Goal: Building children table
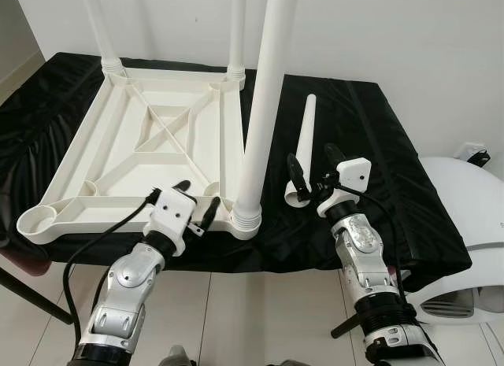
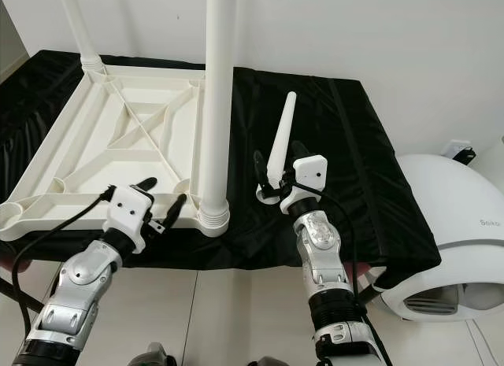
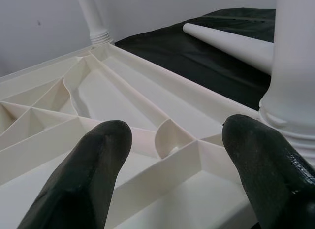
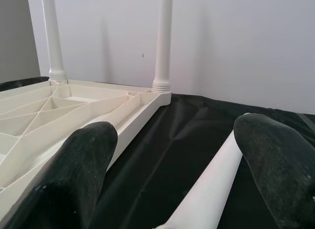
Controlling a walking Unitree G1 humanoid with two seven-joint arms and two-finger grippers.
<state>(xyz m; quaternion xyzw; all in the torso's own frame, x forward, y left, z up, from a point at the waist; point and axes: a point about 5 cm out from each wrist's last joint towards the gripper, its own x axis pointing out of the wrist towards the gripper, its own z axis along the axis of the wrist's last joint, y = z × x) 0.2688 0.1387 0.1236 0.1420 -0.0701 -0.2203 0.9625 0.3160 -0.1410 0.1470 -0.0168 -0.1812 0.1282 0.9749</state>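
On the black cloth (image 1: 370, 146), right of the upturned white tabletop (image 1: 150, 146), a loose table leg (image 1: 304, 146) lies with its long axis running near to far, narrow end far. The right gripper (image 1: 313, 173) straddles its near, wide end, fingers spread wide. The left gripper (image 1: 197, 202) hovers wide open over the tabletop's near edge, beside an upright leg (image 1: 264, 106) whose top is cut off.

White wall (image 1: 409, 35), pale tiled floor (image 1: 260, 319), black-draped bench (image 1: 378, 146).
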